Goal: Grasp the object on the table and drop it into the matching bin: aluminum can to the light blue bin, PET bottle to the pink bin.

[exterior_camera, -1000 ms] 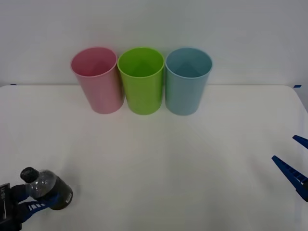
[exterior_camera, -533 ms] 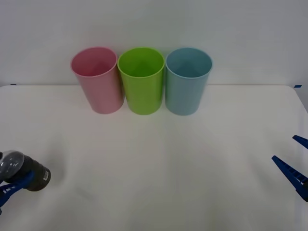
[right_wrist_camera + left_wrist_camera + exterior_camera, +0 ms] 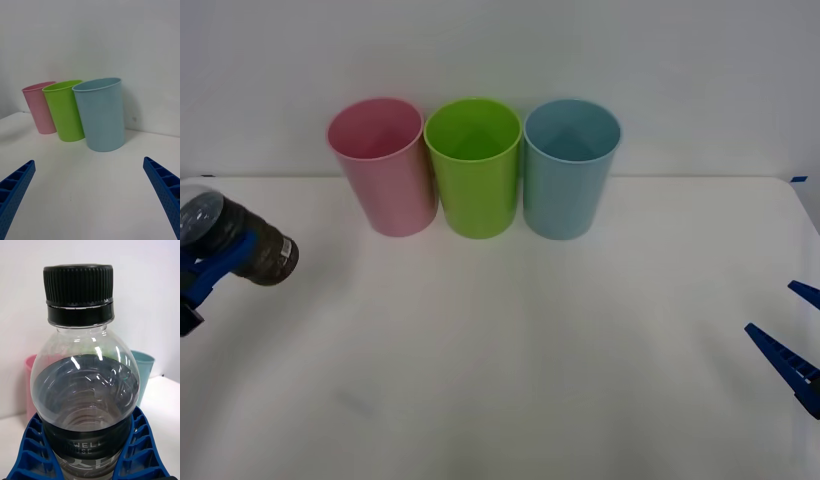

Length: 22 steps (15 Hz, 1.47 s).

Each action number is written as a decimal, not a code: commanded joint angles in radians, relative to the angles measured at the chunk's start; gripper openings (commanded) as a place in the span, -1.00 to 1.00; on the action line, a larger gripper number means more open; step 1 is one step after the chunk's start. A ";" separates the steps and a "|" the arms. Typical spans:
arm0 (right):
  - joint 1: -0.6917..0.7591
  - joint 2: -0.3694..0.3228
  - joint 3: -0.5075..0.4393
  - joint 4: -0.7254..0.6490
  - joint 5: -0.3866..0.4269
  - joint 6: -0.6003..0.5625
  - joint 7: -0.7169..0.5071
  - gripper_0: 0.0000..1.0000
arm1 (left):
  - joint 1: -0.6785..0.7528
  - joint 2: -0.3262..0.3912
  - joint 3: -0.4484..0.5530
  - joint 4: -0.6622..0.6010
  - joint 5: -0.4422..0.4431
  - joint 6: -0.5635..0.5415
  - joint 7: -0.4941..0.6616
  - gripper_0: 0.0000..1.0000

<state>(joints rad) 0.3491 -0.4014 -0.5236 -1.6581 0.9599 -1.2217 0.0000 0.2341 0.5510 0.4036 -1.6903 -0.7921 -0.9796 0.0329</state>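
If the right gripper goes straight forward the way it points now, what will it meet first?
Probably the light blue bin: it stands nearly centred between the open fingers of the right gripper, with bare table before it. Depth is unclear.

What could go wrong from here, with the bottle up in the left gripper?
1. The PET bottle is held tilted in the left gripper at the table's left edge, gripped around its label band; it could slip while being carried.
2. The pink bin touches the lime green bin, so a release slightly off could land it in the wrong bin.
3. A low approach might clip the pink rim and tip it.
The right gripper waits open at the right.
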 commanded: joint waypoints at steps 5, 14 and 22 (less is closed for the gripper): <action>0.000 0.000 0.000 0.000 0.000 0.000 0.000 1.00 | -0.173 0.000 -0.074 -0.095 -0.108 0.306 0.078 -1.00; 0.000 0.000 0.000 0.000 0.000 0.000 0.000 1.00 | -0.424 0.000 -0.316 -0.063 -0.240 0.708 0.128 -1.00; 0.000 0.000 0.000 0.000 0.000 0.000 0.000 1.00 | -0.680 -0.006 -0.400 0.205 -0.343 0.714 0.125 -1.00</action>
<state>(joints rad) 0.3491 -0.4014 -0.5236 -1.6581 0.9599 -1.2217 0.0000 -0.4267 0.5444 0.0077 -1.5060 -1.1266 -0.2642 0.1571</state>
